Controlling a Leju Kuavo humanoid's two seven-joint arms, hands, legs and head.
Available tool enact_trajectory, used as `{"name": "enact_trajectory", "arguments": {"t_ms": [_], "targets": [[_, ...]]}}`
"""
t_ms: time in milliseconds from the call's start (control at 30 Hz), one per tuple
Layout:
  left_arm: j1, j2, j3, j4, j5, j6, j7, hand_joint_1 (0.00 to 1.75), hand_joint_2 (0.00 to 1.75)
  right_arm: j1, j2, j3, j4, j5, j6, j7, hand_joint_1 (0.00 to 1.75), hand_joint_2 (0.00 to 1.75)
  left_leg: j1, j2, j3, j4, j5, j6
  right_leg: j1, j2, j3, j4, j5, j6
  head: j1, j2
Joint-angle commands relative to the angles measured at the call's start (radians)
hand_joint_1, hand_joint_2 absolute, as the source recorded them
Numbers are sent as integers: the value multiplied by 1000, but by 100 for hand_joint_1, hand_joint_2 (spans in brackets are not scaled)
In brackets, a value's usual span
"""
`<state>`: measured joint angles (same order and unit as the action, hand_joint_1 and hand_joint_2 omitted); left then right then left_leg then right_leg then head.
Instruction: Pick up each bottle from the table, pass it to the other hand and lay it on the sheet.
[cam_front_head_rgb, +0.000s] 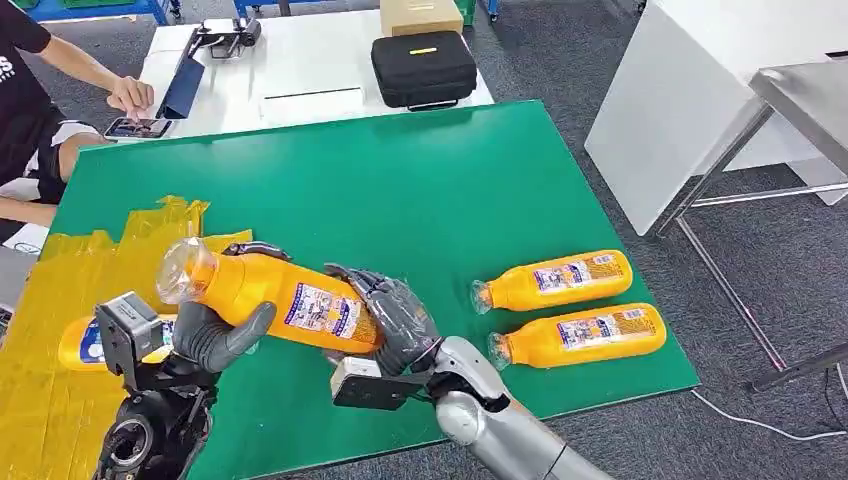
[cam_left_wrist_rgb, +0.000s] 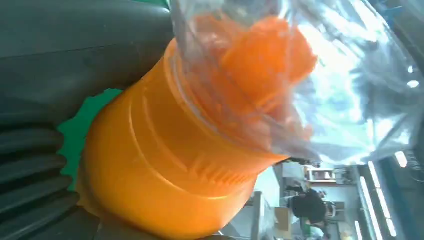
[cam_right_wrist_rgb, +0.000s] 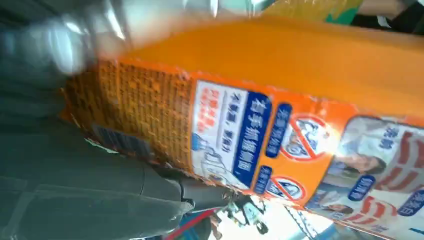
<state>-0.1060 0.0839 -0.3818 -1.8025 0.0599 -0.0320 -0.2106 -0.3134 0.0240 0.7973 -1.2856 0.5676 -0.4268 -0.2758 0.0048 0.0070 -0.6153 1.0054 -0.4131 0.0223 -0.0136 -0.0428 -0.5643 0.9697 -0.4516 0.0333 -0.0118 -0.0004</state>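
Both hands hold one orange bottle (cam_front_head_rgb: 275, 295) up off the green desk (cam_front_head_rgb: 400, 200), near its front edge. Left hand (cam_front_head_rgb: 215, 335) grips the neck end w/ its thumb over the near side; fingers on the far side are hidden by the bottle. Right hand (cam_front_head_rgb: 390, 315) is clamped on the bottom end, just past the label. Bottle is tilted, cap end higher & pointing to the left side of the desk. Clear wrap covers the cap.

Left wrist view: the orange neck (cam_left_wrist_rgb: 170, 165) and the cap under shiny wrap sit very close, w/ dark hand parts (cam_left_wrist_rgb: 60, 55) around them. Fingers can be made out there. Right wrist view: the label (cam_right_wrist_rgb: 300, 150) is blurry, but its big words can be read, and the grey hand (cam_right_wrist_rgb: 75, 185) sits beside it.

Yellow sheet (cam_front_head_rgb: 60, 300) lies on the front left corner of the desk, partly cut off by the picture edge. One more bottle (cam_front_head_rgb: 85, 345) lies on it, mostly hidden behind the left wrist. Two bottles lie side by side near the front right corner: far one (cam_front_head_rgb: 553, 280), near one (cam_front_head_rgb: 580, 335).

Past the back edge, a white table (cam_front_head_rgb: 300, 60) holds a black case (cam_front_head_rgb: 423, 68). A person (cam_front_head_rgb: 30, 110) sits at the back left corner, partly cut off.
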Motion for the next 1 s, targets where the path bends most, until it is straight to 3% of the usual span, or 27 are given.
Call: {"name": "enact_trajectory", "arguments": {"t_ms": [33,200,333,400,500,567,700,767,800,833,1000], "targets": [[-31,-10,43,-17,-105,105,-36,175,175,30,-44,-66,-123,-87,-25,-24,0,175,0,-2,3,0,-1,-1,0,2,3,0,-2,-1,0,0],[-14,29,108,-50,-377,271,-57,175,175,132,-85,-170,-359,-108,-28,-22,0,175,0,-3,4,0,-2,-1,0,1,5,0,-3,-2,0,0],[-14,31,112,-50,-377,272,-56,175,175,136,-87,-172,-370,-105,-23,-17,0,175,0,-1,1,0,-1,-1,0,2,2,-1,-1,-1,0,0],[-16,42,117,-43,-500,318,-49,175,175,143,-89,-186,-393,-96,-47,-33,0,175,0,-1,2,0,-1,-1,0,2,3,-1,-1,-1,0,0],[-10,77,179,-18,-924,447,24,175,175,177,-124,-231,-503,-81,-78,-51,0,175,0,-1,3,0,-1,-1,0,2,4,0,-2,-1,0,0],[-5,104,220,8,-1251,465,99,175,175,190,-147,-254,-552,-54,-90,-48,0,175,0,-1,3,-1,-1,-1,-1,2,3,0,-2,-1,0,0],[-57,138,242,142,-1605,442,193,175,175,205,-196,-294,-599,-77,-116,-55,0,175,0,-1,4,-1,-1,-1,-1,2,4,-1,-2,-1,0,0],[-145,318,85,246,-1631,401,375,175,175,216,-198,-317,-617,-84,-152,-79,0,175,0,-4,5,-1,0,-1,0,0,5,-1,-2,-2,0,0],[-190,378,4,282,-1631,383,446,175,175,218,-199,-322,-620,-84,-158,-84,0,175,0,-4,2,-1,0,-1,0,-2,2,0,-1,-1,0,0],[-246,405,-75,359,-1631,358,495,175,175,223,-201,-329,-626,-77,-168,-89,0,175,0,-7,4,-1,0,-2,0,-3,6,0,-3,-2,1,0],[-328,399,-132,485,-1631,296,500,175,175,233,-208,-338,-640,-53,-172,-90,0,175,0,-4,5,-2,0,-2,0,0,5,-1,-2,-2,0,0]]}}
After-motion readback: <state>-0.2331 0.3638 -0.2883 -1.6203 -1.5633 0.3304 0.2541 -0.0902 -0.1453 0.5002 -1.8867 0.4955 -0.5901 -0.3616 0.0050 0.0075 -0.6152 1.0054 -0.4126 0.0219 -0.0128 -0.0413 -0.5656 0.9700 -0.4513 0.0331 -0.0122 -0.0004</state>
